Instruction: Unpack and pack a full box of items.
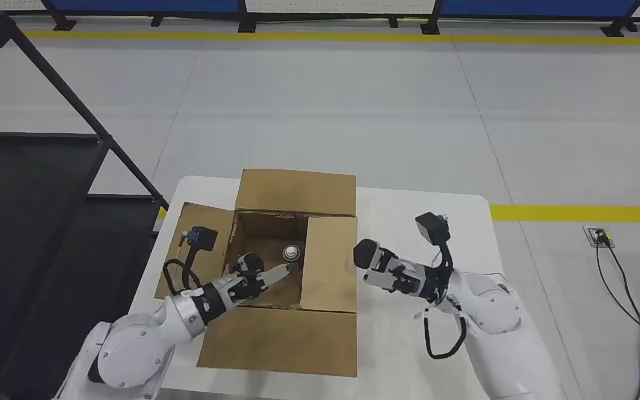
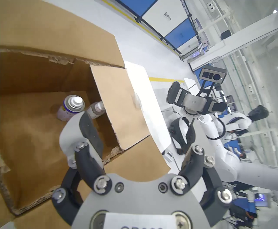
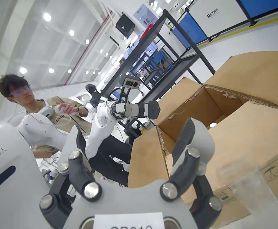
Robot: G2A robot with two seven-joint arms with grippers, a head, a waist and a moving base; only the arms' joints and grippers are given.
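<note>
Open box (image 1: 297, 189) sits on the bench (image 1: 420, 215). A spray can (image 1: 291, 252) and a small bottle (image 2: 96, 109) stand inside, by its right wall. Left jaws, apart, hang over the opening, clear of the can. Right jaws, apart, sit outside the right flap.

Pale grey floor (image 1: 350, 100) with a yellow line (image 1: 330, 36) — blue panels (image 1: 150, 5), black rack (image 3: 191, 42), round ceiling lights (image 3: 46, 17).

box (image 1: 296, 190): plain brown | can (image 2: 70, 108): silver top, purple-blue label | table (image 1: 400, 208): white
</note>
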